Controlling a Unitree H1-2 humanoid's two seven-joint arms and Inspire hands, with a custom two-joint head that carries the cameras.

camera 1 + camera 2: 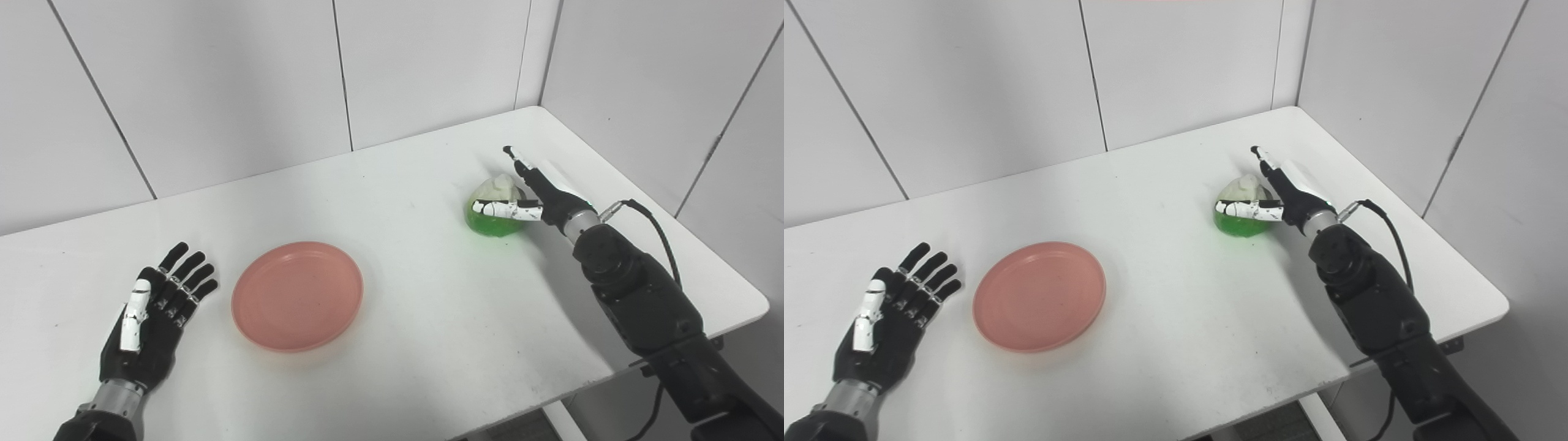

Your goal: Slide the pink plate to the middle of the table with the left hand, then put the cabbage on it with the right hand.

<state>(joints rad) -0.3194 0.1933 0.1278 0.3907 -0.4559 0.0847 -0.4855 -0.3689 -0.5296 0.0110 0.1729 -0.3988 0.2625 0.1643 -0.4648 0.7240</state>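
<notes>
Here, one pink plate (pixel 297 295), one cabbage (pixel 493 215)

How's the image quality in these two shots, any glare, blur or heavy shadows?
Left eye view: sharp and evenly lit, with soft shadows under the pink plate and beside the right hand; the cabbage casts a green tint on the table. Right eye view: the same, with no strong glare or blur.

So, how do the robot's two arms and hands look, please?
Both hands, left hand and right hand, are black with a white thumb bearing small black marks. Silver metal wrist rings join them to bulky black arms. A black cable loops beside the right forearm.
</notes>
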